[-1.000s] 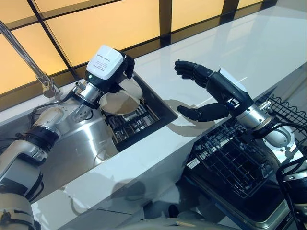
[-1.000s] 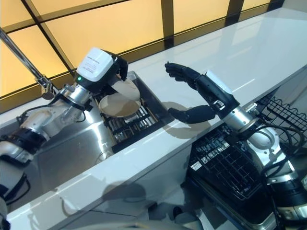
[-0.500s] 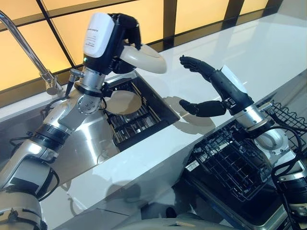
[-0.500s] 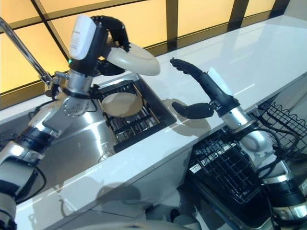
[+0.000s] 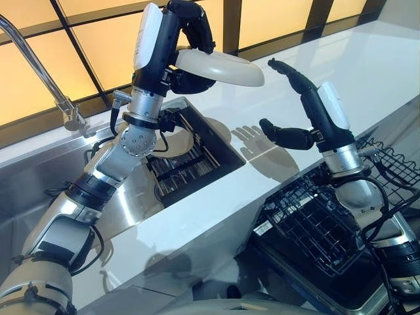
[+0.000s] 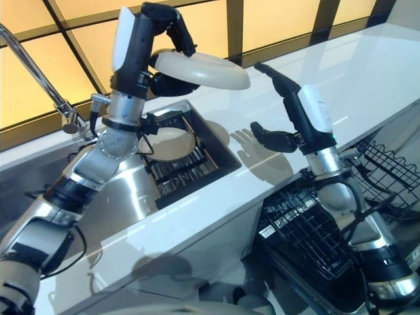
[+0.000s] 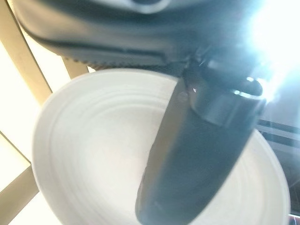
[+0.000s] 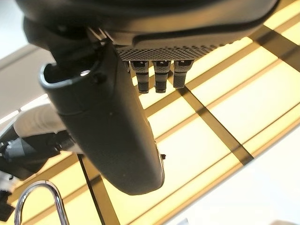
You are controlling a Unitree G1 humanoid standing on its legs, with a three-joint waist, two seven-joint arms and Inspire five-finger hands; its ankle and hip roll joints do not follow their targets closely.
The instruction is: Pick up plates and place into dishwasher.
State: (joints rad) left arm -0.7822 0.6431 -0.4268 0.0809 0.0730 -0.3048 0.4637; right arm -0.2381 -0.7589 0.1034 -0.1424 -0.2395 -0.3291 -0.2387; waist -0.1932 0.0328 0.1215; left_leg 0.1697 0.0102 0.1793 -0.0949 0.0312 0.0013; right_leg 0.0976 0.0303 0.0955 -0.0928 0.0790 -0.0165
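above the sink (image 5: 197,172) — left hand (image 5: 190,26) grips a plate (image 5: 220,68), right hand (image 5: 295,105) open.

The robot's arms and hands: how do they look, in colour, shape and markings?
Both arms are silver-grey metal, built of rounded segments with black bands at the joints and thin black cables along them. The left hand and the right hand are dark, with slim black fingers and a thick rounded thumb. Each carries a white cover on its back; the left one bears small dark print.
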